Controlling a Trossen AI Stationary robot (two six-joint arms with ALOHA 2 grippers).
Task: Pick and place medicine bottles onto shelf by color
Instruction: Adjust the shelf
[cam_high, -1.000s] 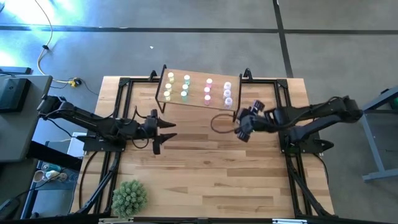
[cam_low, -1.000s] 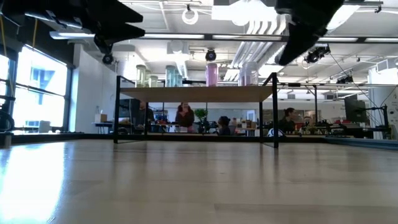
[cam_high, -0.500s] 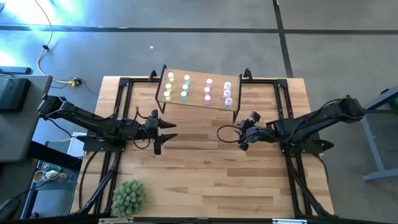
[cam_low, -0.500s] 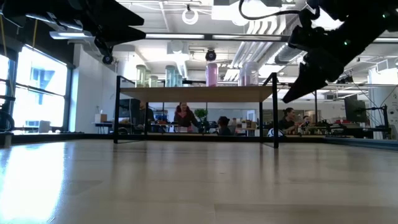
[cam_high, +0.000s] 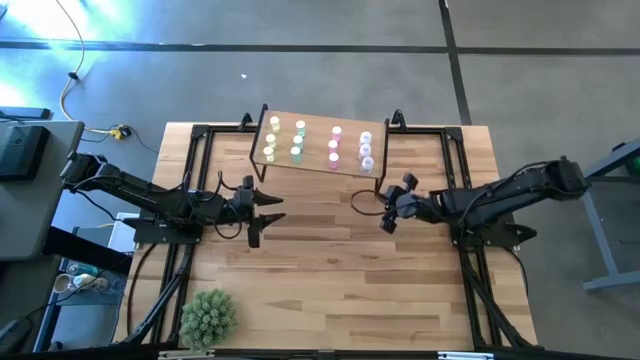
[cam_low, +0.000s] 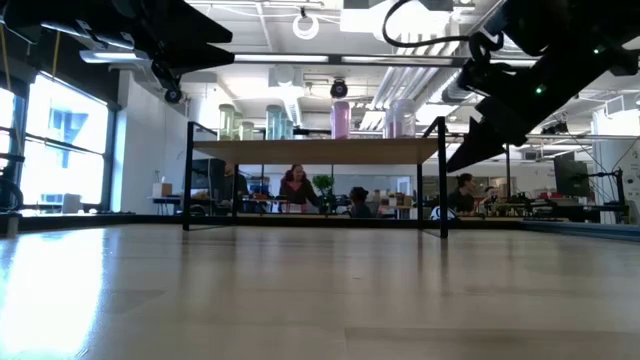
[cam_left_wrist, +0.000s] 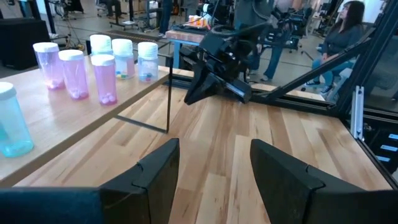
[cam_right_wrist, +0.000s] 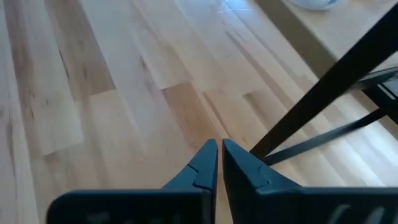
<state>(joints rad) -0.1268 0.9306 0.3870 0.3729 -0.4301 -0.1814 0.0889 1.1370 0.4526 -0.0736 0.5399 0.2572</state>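
On the shelf (cam_high: 318, 160), at the far middle of the table (cam_high: 340, 270), all the bottles (cam_high: 333, 142) you could see stood upright in colour groups: yellow, green, pink, then the pale ones at the right end. None showed on the tabletop, so the sorting looked about finished.

Your right gripper (cam_high: 388, 211) hung just in front of the shelf's right end, above the table, with its fingers (cam_right_wrist: 208, 163) pressed together on nothing. A black shelf leg (cam_right_wrist: 323, 87) ran close past its tips. That was your main risk: a swing toward the shelf at that height could have caught the leg or the board's edge, jolted the light shelf and toppled the pale bottles nearest that end. A cable loop (cam_high: 362, 197) drooped beside the wrist and might have snagged the corner too.

Your left gripper (cam_high: 268, 208) waited over the table's left-middle, fingers (cam_left_wrist: 155, 171) apart and empty, well apart from the shelf. It posed little danger unless you drove it forward under the board.

Lifting the right arm clear first would have been safer.
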